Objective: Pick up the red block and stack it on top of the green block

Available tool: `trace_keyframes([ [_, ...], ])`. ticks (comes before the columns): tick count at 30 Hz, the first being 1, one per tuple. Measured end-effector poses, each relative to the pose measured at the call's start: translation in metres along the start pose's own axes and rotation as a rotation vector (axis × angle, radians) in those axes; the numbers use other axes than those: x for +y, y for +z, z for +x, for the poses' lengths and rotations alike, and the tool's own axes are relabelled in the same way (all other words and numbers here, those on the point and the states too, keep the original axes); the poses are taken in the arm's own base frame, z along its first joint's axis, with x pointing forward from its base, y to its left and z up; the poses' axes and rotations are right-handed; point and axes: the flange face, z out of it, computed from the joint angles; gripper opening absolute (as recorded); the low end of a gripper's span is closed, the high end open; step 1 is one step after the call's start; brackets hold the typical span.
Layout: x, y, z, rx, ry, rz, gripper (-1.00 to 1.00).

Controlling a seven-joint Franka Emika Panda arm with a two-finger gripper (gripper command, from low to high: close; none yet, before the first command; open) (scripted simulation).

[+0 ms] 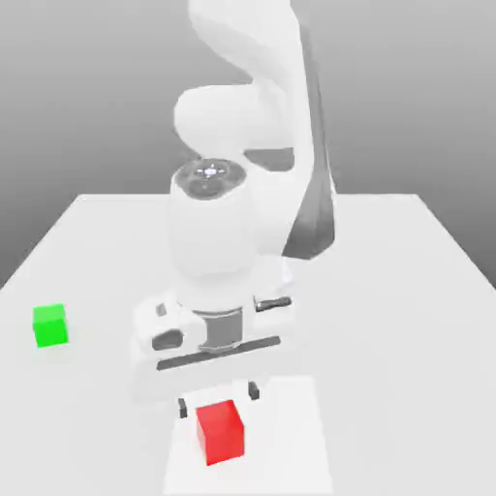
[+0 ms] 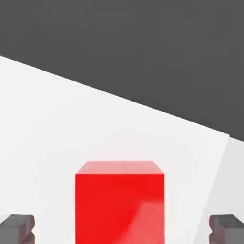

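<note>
The gripper [image 1: 219, 400] hangs above the red block [image 1: 221, 431], fingers [image 2: 17, 228] spread wide, holding nothing. If it descends off-centre, a finger could strike the block's top and knock it askew.

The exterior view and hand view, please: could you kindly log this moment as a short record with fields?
red block: on the white table, below the tool, not gripped
green block: on the table, at the exterior view's left, apart from the red block
tool: open, fingers on either side of the red block
stack: not yet made
</note>
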Motion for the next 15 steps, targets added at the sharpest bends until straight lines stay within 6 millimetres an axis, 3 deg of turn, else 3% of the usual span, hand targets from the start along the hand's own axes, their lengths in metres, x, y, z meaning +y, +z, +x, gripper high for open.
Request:
trace_keyframes([
  [1,0.0,0.01,-0.001,-0.001,0.0,0.0,-1.0],
  [8,0.0,0.012,-0.001,-0.002,0.0,0.0,-1.0],
  [13,0.0,-0.037,-0.001,-0.002,-0.001,0.0,-1.0],
  [15,0.032,-0.051,0.007,0.003,0.105,-0.006,-1.0],
])
